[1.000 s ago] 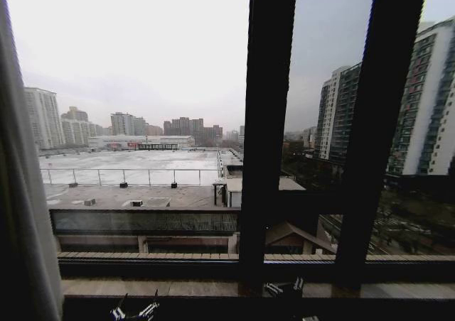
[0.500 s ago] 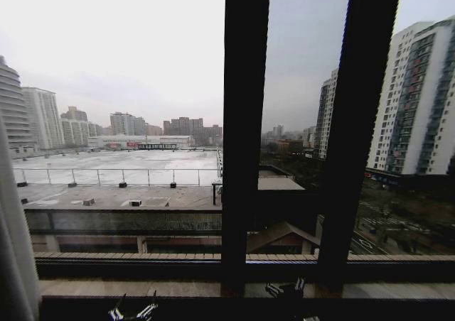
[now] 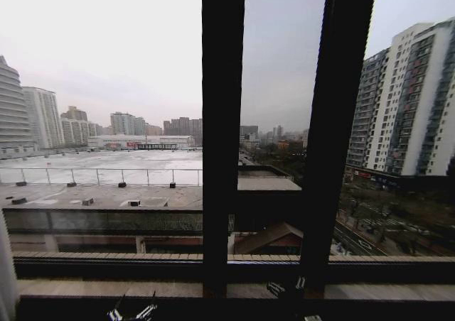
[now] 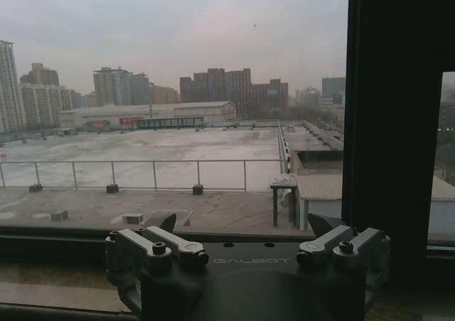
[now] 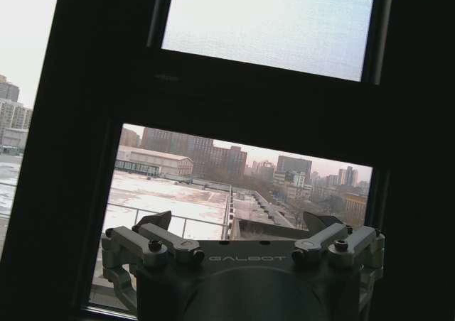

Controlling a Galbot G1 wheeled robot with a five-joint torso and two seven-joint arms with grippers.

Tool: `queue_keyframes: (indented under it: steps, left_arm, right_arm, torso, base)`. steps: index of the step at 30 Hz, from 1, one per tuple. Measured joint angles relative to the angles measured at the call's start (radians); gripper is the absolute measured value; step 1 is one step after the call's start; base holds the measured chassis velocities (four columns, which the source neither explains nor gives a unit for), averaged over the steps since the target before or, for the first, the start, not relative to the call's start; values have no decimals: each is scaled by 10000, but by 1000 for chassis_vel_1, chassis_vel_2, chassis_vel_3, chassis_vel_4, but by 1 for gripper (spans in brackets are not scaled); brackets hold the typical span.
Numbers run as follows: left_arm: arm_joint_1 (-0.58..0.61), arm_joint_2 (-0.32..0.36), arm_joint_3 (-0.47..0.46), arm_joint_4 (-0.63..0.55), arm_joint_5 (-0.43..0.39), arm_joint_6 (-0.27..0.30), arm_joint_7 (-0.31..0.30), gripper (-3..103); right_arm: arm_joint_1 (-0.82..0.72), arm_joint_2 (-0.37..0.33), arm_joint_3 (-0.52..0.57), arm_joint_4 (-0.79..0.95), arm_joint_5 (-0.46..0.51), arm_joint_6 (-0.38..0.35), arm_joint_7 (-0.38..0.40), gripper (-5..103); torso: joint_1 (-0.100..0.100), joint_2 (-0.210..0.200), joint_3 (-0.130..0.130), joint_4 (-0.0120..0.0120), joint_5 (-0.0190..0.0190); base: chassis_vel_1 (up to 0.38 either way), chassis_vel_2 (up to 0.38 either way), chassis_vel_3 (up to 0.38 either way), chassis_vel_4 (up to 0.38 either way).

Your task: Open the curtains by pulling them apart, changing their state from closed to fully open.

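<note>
"GALBOT" embossed on the left gripper [image 4: 245,229] body, bottom centre of left wrist view, pale letters on dark housing, between the two finger mounts. Same "GALBOT" mark on the right gripper [image 5: 242,225] body, bottom centre of right wrist view. Red signage on the long low building [image 4: 142,115], mid-left of left wrist view, too small to read. No other legible text, nos. or labels.

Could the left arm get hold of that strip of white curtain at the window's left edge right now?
Probably yes. The left end effector sits low at the sill, open and empty, and the curtain hangs off to its left with nothing between them, though it would need a fair sideways reach.
</note>
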Motion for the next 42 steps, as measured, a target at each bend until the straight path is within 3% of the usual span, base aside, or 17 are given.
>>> queue_keyframes:
  steps: [29, 42]
  left_arm:
    - [232, -5, -58, -200, 50, -92, 9, 100]
    - [267, 10, -84, -270, 41, -103, 6, 100]
  right_arm:
    - [-123, -1, 7, 216, 30, 33, 14, 100]
    - [-199, 2, -19, 282, 27, 52, 52, 100]
  torso:
    - [-3, 2, -1, 0, 4]
    - [-1, 2, 0, 3, -1]
  base:
    - [-252, -256, 251, 261]
    - [-107, -113, 88, 109]
